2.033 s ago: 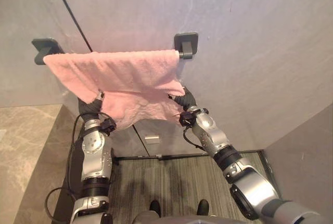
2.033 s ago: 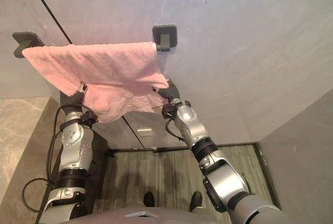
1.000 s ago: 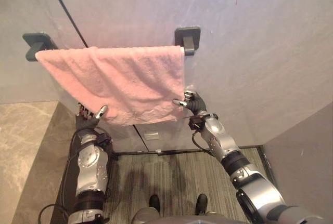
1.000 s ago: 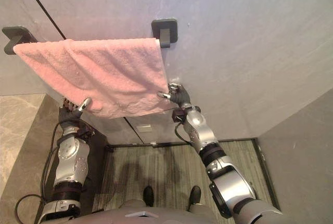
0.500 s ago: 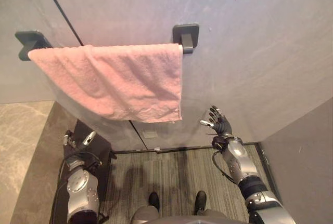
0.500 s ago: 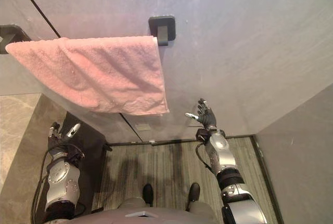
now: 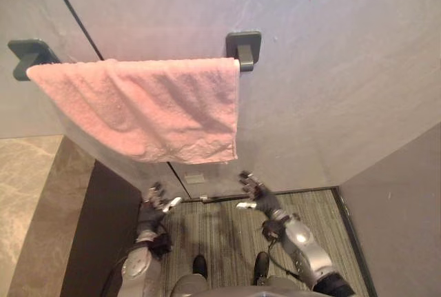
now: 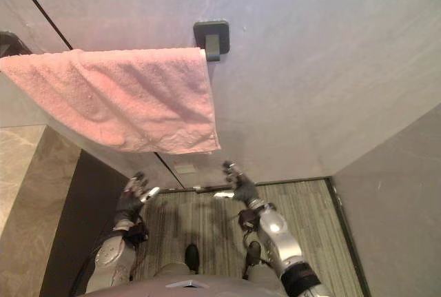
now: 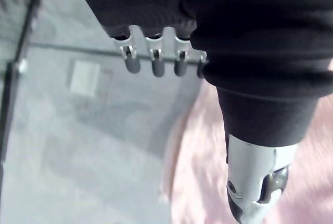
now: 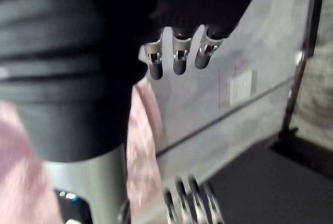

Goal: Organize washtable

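1. The pink towel is found draped over the wall rail, spread between the left bracket and the right bracket. Its hanging edge is slanted and slightly rumpled.
2. The left hand and right hand are held near the robot, well apart from the towel, with fingers straight and spread and nothing grasped.
3. The towel is judged soft, light and limp. A hold at its hanging corners is advised for any straightening.
4. The draped rail is shown in the eye views. In the wrist views the straight fingers are confirmed close up, with a small wall plate beyond them.

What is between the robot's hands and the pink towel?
Just grey wall with a small pale plate, in the left eye view. The left hand and right hand are open below the pink towel.
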